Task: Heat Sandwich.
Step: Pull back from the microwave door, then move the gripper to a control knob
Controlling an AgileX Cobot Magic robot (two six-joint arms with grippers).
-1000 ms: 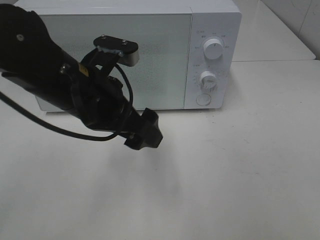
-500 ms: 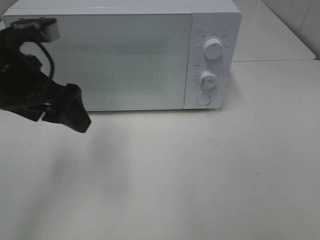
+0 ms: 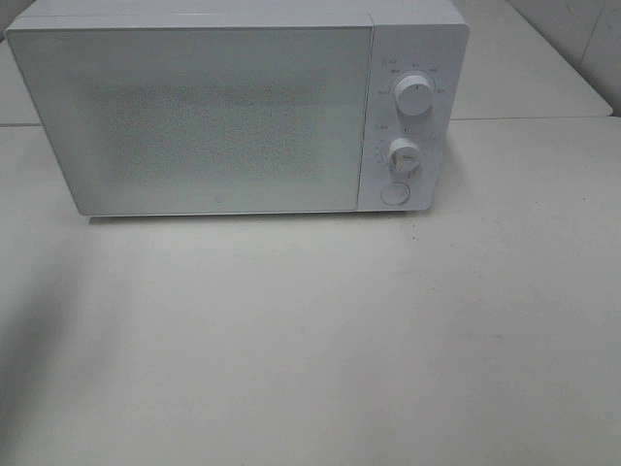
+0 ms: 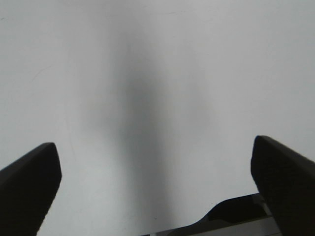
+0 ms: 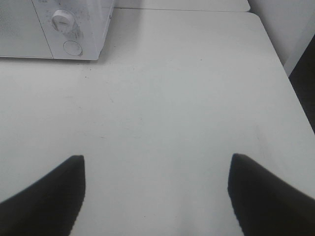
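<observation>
Left fingers [image 4: 29,191], right fingers [image 5: 44,201] spread wide

White microwave [image 3: 223,116], door shut, upper knob [image 3: 415,95], lower knob [image 3: 404,155] and round button [image 3: 394,193] at right, on pale table [image 3: 340,340].

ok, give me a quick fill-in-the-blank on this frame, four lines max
1. The microwave has its door ___.
2. In the high view, the upper knob and lower knob sit to the ___ of the door.
3. The left tool and right tool both stand ___ over the table.
4. Each tool holds ___.
Missing words: closed; right; open; nothing.
</observation>
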